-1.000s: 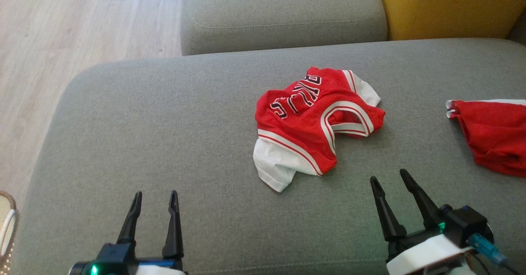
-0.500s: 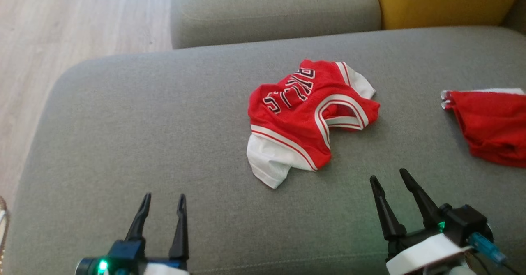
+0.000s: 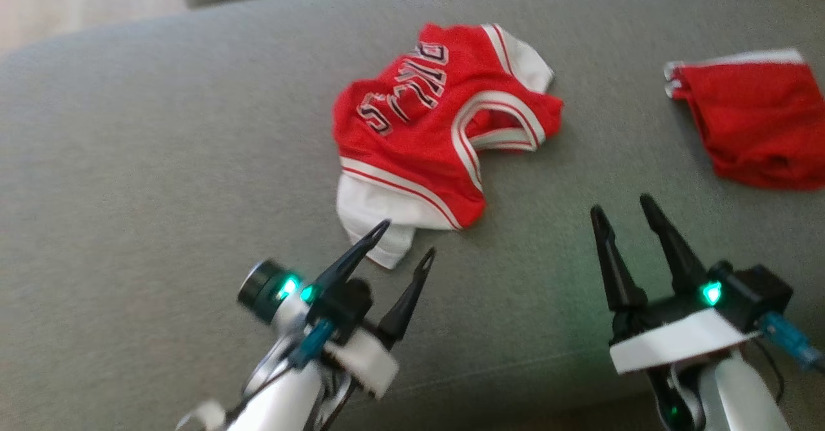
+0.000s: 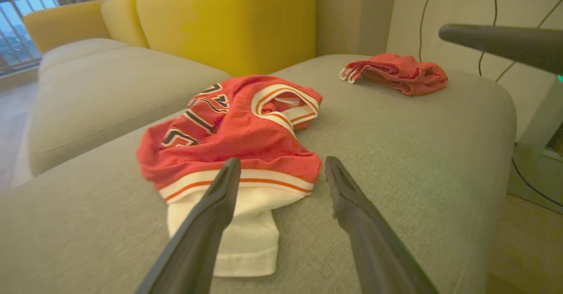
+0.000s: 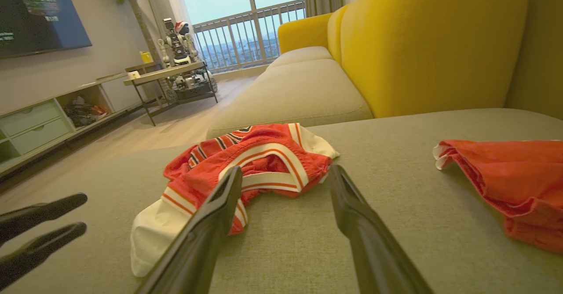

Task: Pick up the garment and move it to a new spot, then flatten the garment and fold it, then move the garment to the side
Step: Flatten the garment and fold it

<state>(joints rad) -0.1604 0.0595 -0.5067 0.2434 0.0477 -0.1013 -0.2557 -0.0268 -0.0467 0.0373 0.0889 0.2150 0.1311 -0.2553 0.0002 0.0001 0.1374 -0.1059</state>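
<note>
Red-and-white basketball jersey (image 3: 425,128) is lying crumpled mid-cushion on the grey sofa (image 3: 161,160), with another red garment (image 3: 754,122) off to the right. Left gripper (image 3: 408,236) is spread wide right at the jersey's white hem, grabbing nothing. Right gripper (image 3: 620,204) is spread and empty too, sitting nearby.

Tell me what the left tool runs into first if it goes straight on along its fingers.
Most likely the red jersey: the left tool points at its white lower part, which lies just ahead of it on the sofa cushion. Height above the cloth is hard to judge.
</note>
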